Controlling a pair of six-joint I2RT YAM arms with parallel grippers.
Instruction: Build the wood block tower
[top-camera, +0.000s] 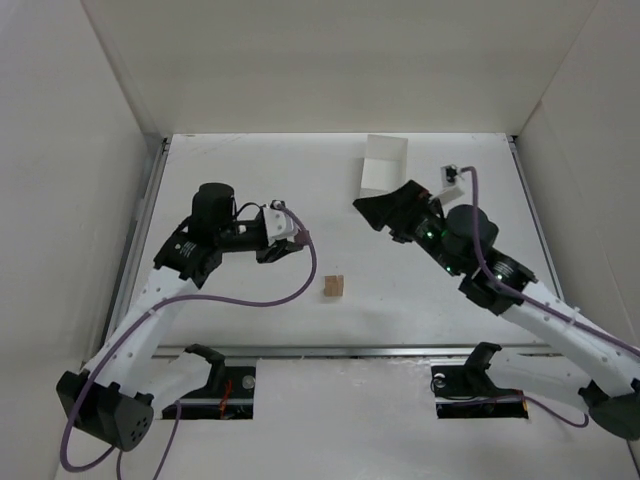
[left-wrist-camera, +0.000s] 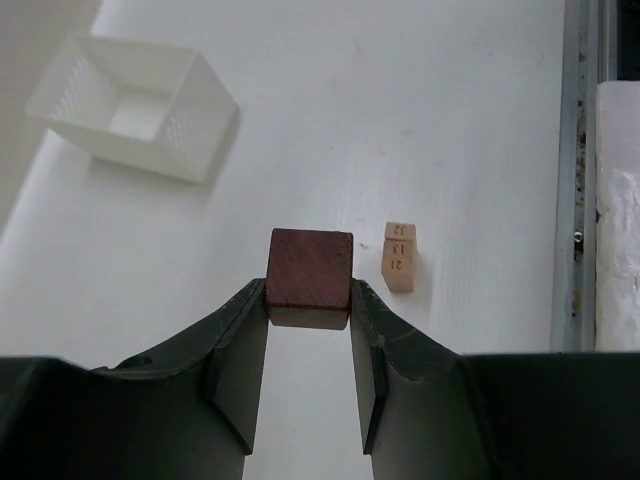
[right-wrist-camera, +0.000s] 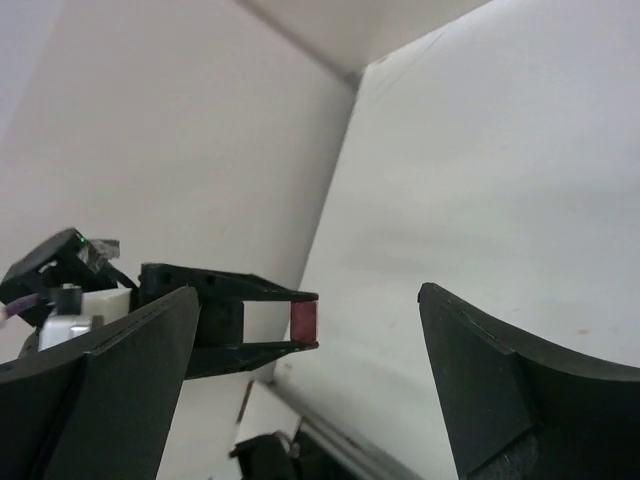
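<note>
My left gripper (top-camera: 296, 241) (left-wrist-camera: 309, 300) is shut on the dark reddish-brown block (left-wrist-camera: 309, 268) and holds it above the table. The block shows as a small pinkish spot at the fingertips in the top view (top-camera: 304, 238). A small stack of light tan blocks (top-camera: 333, 287) (left-wrist-camera: 400, 257) stands on the table, right of and below the held block in the top view. My right gripper (top-camera: 368, 213) (right-wrist-camera: 310, 292) is open and empty, raised, facing the left gripper. The held block also shows in the right wrist view (right-wrist-camera: 303, 323).
A white square box (top-camera: 385, 167) (left-wrist-camera: 140, 105) sits open at the back of the table, just behind my right gripper. White walls enclose the table on three sides. A metal rail (top-camera: 350, 351) runs along the near edge.
</note>
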